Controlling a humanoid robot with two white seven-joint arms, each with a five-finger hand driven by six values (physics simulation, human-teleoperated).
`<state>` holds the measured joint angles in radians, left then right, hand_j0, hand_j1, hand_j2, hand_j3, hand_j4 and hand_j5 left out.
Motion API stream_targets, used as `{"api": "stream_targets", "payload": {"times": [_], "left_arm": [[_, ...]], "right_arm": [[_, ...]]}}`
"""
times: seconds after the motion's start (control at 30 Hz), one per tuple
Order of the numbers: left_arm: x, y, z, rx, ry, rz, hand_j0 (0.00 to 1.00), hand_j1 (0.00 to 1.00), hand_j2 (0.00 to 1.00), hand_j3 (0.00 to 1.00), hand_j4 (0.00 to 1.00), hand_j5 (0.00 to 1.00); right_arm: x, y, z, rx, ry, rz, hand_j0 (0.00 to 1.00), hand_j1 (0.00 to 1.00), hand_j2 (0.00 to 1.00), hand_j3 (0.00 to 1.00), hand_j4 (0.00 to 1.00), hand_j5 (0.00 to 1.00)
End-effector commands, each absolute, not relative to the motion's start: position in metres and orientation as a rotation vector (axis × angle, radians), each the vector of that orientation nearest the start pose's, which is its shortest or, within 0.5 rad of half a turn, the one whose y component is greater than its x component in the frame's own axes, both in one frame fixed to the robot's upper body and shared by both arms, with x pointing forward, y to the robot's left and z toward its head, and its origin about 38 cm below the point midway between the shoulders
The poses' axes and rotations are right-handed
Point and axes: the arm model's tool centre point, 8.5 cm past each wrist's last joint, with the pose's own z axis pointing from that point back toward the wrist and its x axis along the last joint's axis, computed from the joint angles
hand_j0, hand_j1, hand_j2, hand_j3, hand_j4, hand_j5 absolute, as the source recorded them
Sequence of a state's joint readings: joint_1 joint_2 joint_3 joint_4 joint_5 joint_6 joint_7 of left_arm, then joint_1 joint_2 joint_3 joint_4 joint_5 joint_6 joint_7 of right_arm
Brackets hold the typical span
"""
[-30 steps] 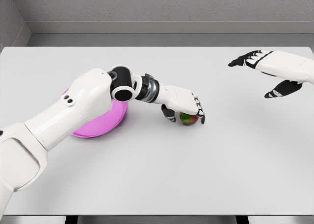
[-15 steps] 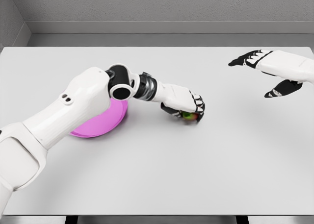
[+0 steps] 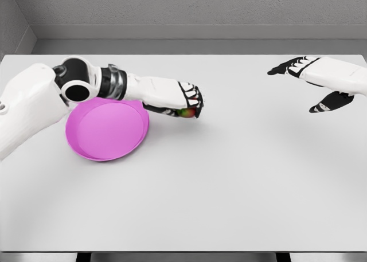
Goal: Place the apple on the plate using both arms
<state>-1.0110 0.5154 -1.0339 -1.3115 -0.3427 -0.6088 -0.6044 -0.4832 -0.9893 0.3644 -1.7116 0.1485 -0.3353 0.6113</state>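
left hand (image 3: 182, 101) clamped on the small red-green apple (image 3: 185, 112) has lifted it from mid-table to beside the round pink plate (image 3: 106, 129); right hand (image 3: 312, 81) stays spread

A smooth, matt pale grey table (image 3: 229, 187). On it, a smooth magenta plate (image 3: 106, 133) with a soft plastic-like sheen. The 2 arms have glossy white hard shells with black joints; the left arm's wrist (image 3: 114, 82) shows a ribbed metallic ring. The back wall (image 3: 189, 7) looks rough grey, like concrete.
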Motion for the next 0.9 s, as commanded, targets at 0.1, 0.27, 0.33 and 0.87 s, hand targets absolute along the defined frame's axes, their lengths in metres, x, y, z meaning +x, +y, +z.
{"api": "stream_targets", "payload": {"times": [0.1,0.27,0.33,0.87], "left_arm": [[0.463,0.223,0.255,-0.346,1.812,3.022,0.19,0.19,0.19,0.19,0.19,0.19],[0.460,0.270,0.249,-0.444,1.812,3.115,0.20,0.20,0.20,0.20,0.20,0.20],[0.459,0.283,0.238,-0.452,1.787,3.170,0.20,0.20,0.20,0.20,0.20,0.20],[0.451,0.291,0.200,-0.384,1.747,3.263,1.00,1.00,1.00,1.00,1.00,1.00]], "right_arm": [[0.399,-0.340,0.288,-0.449,-1.433,1.837,1.00,1.00,1.00,1.00,1.00,1.00],[0.399,-0.341,0.288,-0.451,-1.429,1.837,1.00,1.00,1.00,1.00,1.00,1.00],[0.399,-0.341,0.287,-0.449,-1.429,1.835,1.00,1.00,1.00,1.00,1.00,1.00],[0.399,-0.342,0.287,-0.450,-1.425,1.837,1.00,1.00,1.00,1.00,1.00,1.00]]}}
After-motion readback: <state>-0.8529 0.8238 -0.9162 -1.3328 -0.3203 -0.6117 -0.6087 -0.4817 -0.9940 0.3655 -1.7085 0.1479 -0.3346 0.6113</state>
